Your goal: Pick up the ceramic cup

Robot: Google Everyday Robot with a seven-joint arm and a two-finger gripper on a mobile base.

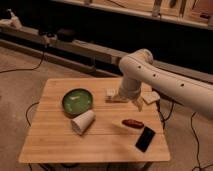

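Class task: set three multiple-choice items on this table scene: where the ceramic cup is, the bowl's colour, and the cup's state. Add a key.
1. Relative to the green bowl, the ceramic cup is: A) inside it; B) just in front, on the table; C) behind it.
2. The bowl is: A) red; B) blue; C) green.
3. The cup is: A) upright; B) lying on its side; C) lifted off the table.
Key: 1 B, it rests by the bowl's near rim. 2 C, plainly green. 3 B, its mouth faces sideways, apart from the gripper over the table's far side.
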